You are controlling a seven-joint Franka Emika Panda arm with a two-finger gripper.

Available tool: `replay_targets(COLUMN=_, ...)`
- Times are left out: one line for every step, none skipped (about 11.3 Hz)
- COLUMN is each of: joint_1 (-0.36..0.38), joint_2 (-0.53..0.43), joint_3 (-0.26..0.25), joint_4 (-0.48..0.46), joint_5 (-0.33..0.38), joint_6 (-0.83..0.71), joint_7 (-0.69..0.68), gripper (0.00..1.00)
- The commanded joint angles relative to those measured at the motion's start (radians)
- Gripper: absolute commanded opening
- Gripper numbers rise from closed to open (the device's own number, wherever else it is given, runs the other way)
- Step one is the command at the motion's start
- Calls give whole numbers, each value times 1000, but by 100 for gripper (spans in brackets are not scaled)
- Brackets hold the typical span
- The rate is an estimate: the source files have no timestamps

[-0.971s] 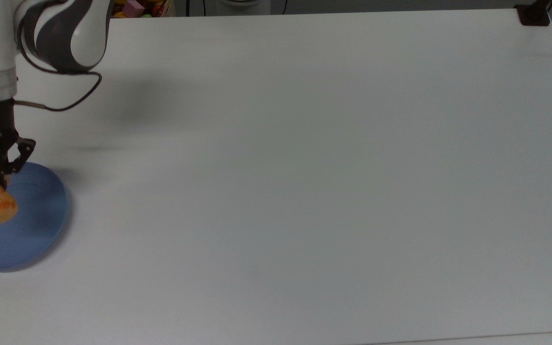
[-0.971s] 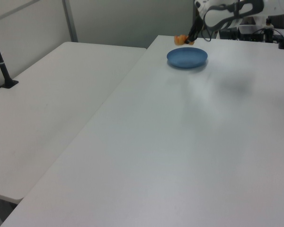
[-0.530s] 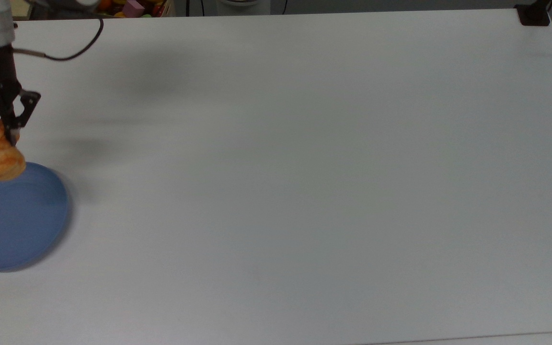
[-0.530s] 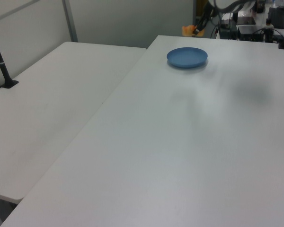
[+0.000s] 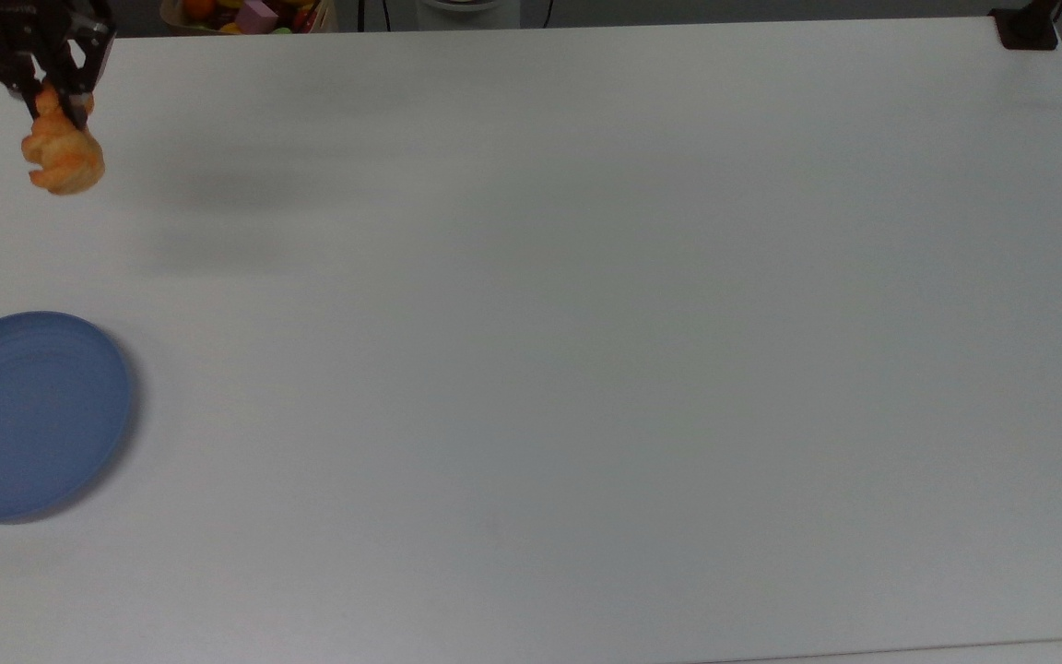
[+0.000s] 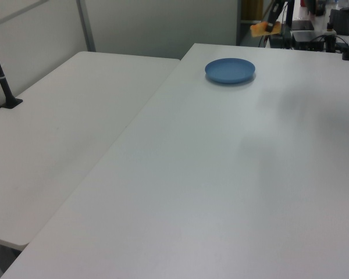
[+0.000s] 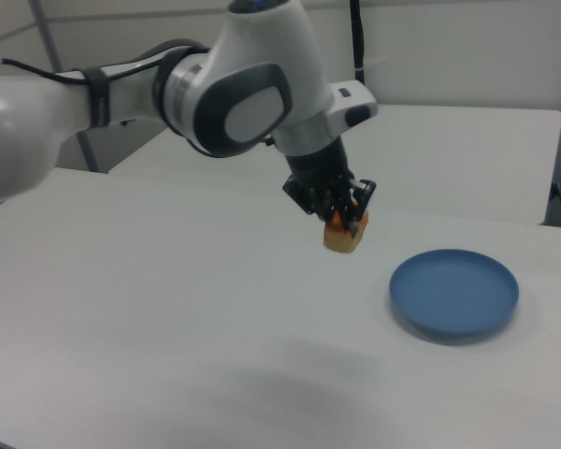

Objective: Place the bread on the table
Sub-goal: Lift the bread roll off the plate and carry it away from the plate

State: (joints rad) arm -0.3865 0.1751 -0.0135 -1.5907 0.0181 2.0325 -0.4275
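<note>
My gripper [image 5: 56,109] is shut on the top end of the golden-orange bread [image 5: 63,161], which hangs below the fingers high above the white table [image 5: 586,323]. In the top view it sits at the upper left corner, well off the blue plate [image 5: 29,415]. The right view has the gripper [image 7: 344,221] holding the bread [image 7: 342,236] in the air to the left of the plate [image 7: 454,291]. In the left view the bread [image 6: 263,28] hangs beyond the plate [image 6: 230,70], near the table's far edge.
A second white table [image 6: 64,133] adjoins on the left view's left, with a black post [image 6: 3,78] clamped to it. A black clamp [image 5: 1027,32] sits at the top view's upper right corner. Coloured toys [image 5: 250,14] lie past the top edge.
The gripper has lifted the bread off the blue plate and carried it up and away, toward the top view's upper edge. The plate now lies bare.
</note>
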Motion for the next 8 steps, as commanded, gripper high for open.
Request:
replay_targets(joint_1=21, joint_2=-150, joint_3=-8, joint_4=-205, joint_5=-134, joint_6=-2, joint_7=133, gripper=27)
replay_targets(joint_1=18, joint_2=-170, joint_3=-10, joint_4=-237, joint_5=-141, joint_6=3, joint_7=131, gripper=27)
replay_targets(joint_1=18, joint_2=-186, joint_3=-14, joint_4=-273, joint_5=-148, joint_6=3, joint_7=131, gripper=27)
replay_targets(joint_1=17, joint_2=-209, joint_3=-34, joint_4=-325, joint_5=-159, joint_6=5, joint_7=116, gripper=27)
replay_targets(joint_1=17, joint_2=-216, joint_3=-42, joint_4=-353, joint_5=-167, joint_6=6, joint_7=115, gripper=27)
replay_targets(joint_1=12, joint_2=-229, joint_3=-49, joint_4=-392, joint_5=-184, joint_6=8, joint_7=113, gripper=28)
replay_targets(joint_1=3, joint_2=-227, joint_3=-57, joint_4=-408, joint_5=-191, joint_6=21, joint_7=107, gripper=28)
replay_targets(joint_1=-2, joint_2=-224, joint_3=-59, joint_4=-423, joint_5=-194, joint_6=37, joint_7=96, gripper=28)
